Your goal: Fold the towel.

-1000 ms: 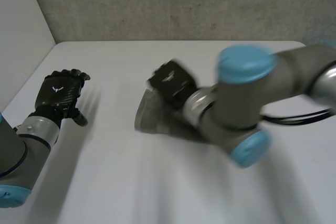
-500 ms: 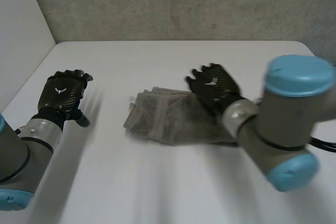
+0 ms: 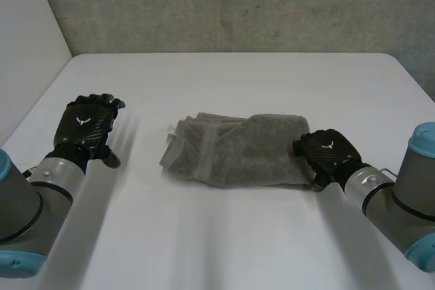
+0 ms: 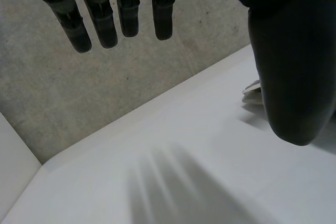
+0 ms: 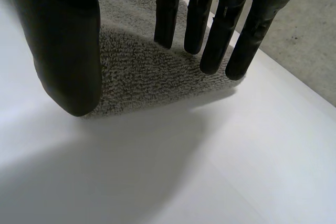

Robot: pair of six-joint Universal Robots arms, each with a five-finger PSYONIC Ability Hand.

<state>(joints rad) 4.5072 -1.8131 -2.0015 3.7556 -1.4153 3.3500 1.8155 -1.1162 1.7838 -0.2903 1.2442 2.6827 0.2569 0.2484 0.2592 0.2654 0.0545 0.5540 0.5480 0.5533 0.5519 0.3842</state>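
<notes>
A grey towel lies folded into a thick oblong in the middle of the white table. My right hand is at its right end. In the right wrist view that hand is open, its fingers straight over the towel's end and holding nothing. Far to the left of the towel, my left hand hovers over bare table. In the left wrist view it is open with straight fingers, and a corner of the towel peeks out behind the thumb.
A grey concrete wall stands behind the table's far edge. A white side wall rises on the left. Bare tabletop lies in front of the towel and on both sides of it.
My right arm swung back from over the towel's left part to its right end, and the hand opened. The towel now lies flat and folded. The left hand barely shifted.
</notes>
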